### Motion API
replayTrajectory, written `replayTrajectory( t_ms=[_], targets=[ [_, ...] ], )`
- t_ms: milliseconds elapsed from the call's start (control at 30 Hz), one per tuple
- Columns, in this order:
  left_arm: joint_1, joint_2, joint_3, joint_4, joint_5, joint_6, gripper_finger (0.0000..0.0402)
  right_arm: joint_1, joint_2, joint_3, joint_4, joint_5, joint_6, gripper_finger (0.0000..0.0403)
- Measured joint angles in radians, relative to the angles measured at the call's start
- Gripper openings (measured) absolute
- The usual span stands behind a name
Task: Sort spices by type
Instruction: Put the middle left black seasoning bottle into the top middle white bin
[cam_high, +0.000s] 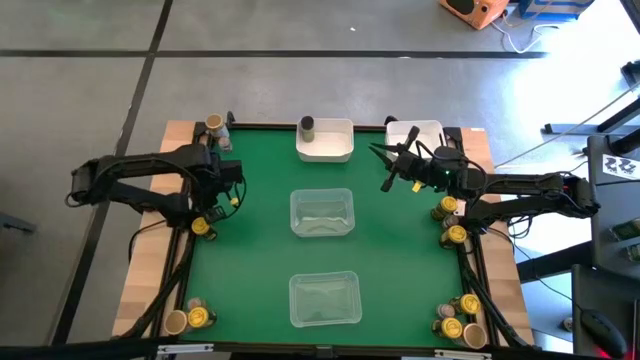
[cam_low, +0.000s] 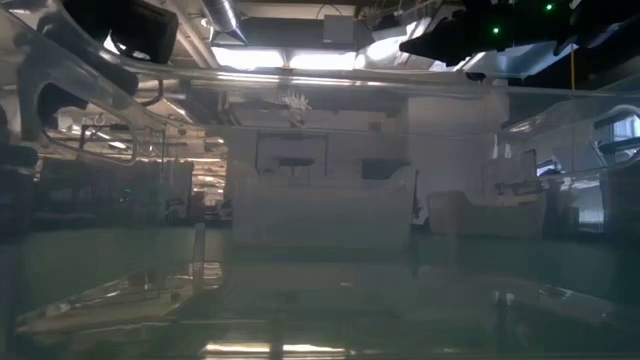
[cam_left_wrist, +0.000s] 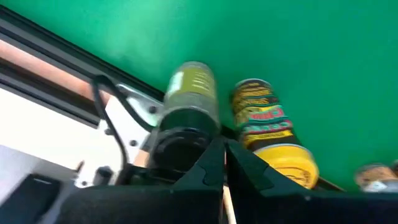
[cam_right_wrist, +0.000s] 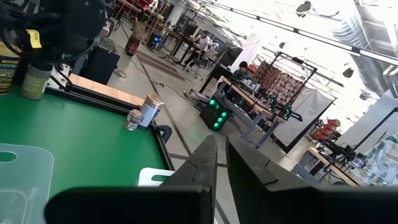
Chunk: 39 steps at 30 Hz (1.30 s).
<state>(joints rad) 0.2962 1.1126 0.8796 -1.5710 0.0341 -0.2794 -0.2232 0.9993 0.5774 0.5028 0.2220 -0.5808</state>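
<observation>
At the table's left edge stand a green-labelled spice jar with a dark lid (cam_left_wrist: 188, 102) and a yellow-lidded spice jar (cam_left_wrist: 272, 134). My left gripper (cam_left_wrist: 225, 154) points down over them, shut, its tips between the two lids and nothing between the fingers; in the high view it (cam_high: 207, 218) hovers at those jars (cam_high: 201, 229). My right gripper (cam_right_wrist: 221, 155) is shut and empty, held level above the table near the far right white bin (cam_high: 416, 133). A dark jar (cam_high: 307, 126) stands in the other white bin (cam_high: 330, 143). More jars stand at the right edge (cam_high: 450, 222) and in the corners. My left gripper's shut fingertips (cam_left_wrist: 211, 158) stand right beside the dark lid (cam_left_wrist: 179, 142) of the green-labelled jar, coming from above. Whether they touch the lid I cannot tell.
Two clear plastic trays lie along the table's middle, one central (cam_high: 321, 213) and one near the front edge (cam_high: 323, 299). Jar groups sit at the far left corner (cam_high: 215, 126), near left corner (cam_high: 192, 318) and near right corner (cam_high: 460, 320). A black rail runs along the left edge (cam_left_wrist: 56, 56).
</observation>
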Motion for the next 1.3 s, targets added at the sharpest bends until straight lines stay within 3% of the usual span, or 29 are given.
replayTrajectory(
  t_ms=[600,867,1300],
  targets=[
    [0.114,-0.077,-0.004,-0.001,-0.064,0.131,0.0001,0.000,0.000,0.000,-0.007,-0.001,0.000,0.0037],
    [0.111,-0.128,-0.090,-0.002,-0.034,0.130,0.0001,0.000,0.000,0.000,-0.007,0.002,0.000,0.0037],
    [0.111,-0.130,-0.078,0.000,-0.035,0.126,0.0001,0.000,0.000,0.000,0.001,0.002,0.000,0.0037]
  ],
)
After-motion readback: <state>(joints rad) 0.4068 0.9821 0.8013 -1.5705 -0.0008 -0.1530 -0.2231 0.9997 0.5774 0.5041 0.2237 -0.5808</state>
